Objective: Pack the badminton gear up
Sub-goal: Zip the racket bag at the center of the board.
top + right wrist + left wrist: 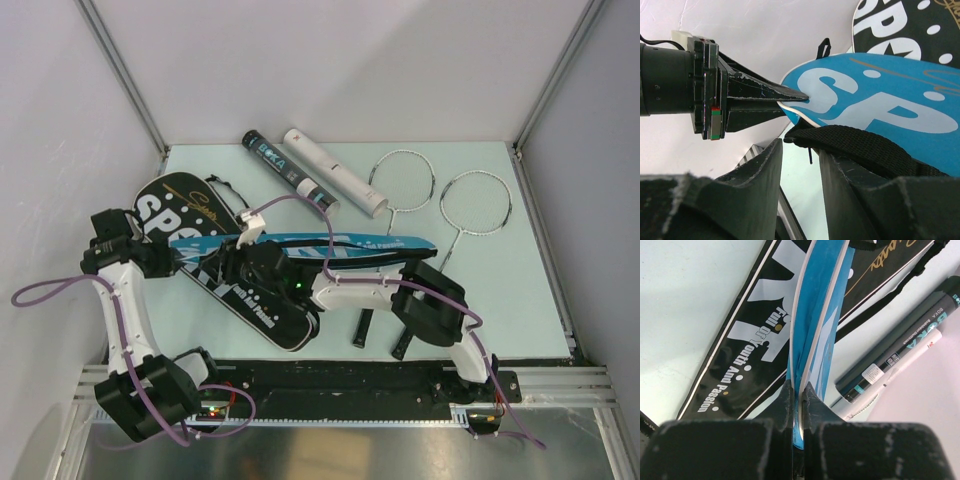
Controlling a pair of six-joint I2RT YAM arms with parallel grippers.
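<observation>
My left gripper (799, 399) is shut on the rim of a blue SPORT bag (817, 315) and holds it edge-up above the table. The blue bag (330, 244) stretches across a black SPORT bag (240, 290) that lies flat below. In the right wrist view the left gripper (802, 97) pinches the blue bag (880, 100) at its white-piped edge. My right gripper (800, 150) is open just under that edge. The bag's black strap (865, 145) rests on its right fingertip, with nothing between the fingers. In the top view the right gripper (228, 267) sits beneath the blue bag's left part.
A black tube (285, 168) and a white tube (335, 172) lie side by side at the back. Two rackets (403, 178) (476, 202) lie at the back right, their black handles (361, 328) reaching toward the near edge beside the right arm. Walls enclose the table.
</observation>
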